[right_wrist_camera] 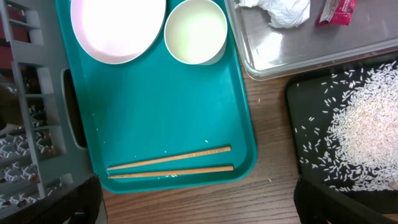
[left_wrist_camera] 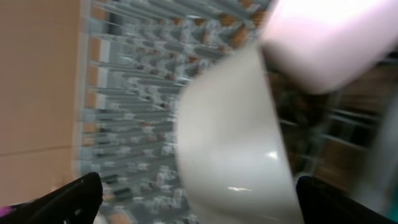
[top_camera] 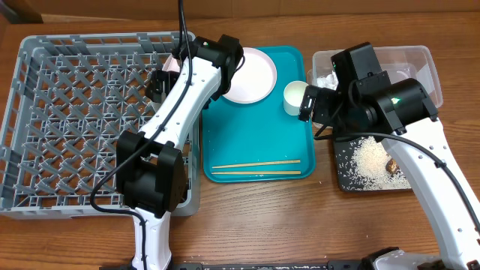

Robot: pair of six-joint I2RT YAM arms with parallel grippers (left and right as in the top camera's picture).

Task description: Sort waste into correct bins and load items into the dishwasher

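Note:
My left gripper (top_camera: 160, 81) is open at the grey dish rack's (top_camera: 22, 120) far right side. In the left wrist view (left_wrist_camera: 199, 205) a pale round bowl (left_wrist_camera: 233, 130), blurred, sits between the wide-apart fingers over the rack floor (left_wrist_camera: 124, 93). A pink plate edge (left_wrist_camera: 329, 37) shows beyond it. The pink plate (top_camera: 251, 75), white cup (top_camera: 294, 97) and two chopsticks (top_camera: 255, 169) lie on the teal tray (top_camera: 255, 135). My right gripper (top_camera: 307, 101) is open and empty above the tray's right edge, with the cup (right_wrist_camera: 196, 31) and chopsticks (right_wrist_camera: 169, 165) below it.
The clear tub (top_camera: 420, 60) at the far right holds the white tissue (right_wrist_camera: 283, 12) and the red wrapper (right_wrist_camera: 336, 11). The black tray (top_camera: 341, 161) in front of it holds rice (top_camera: 371, 161) and a brown lump (top_camera: 391, 163). A few grains lie on the wood.

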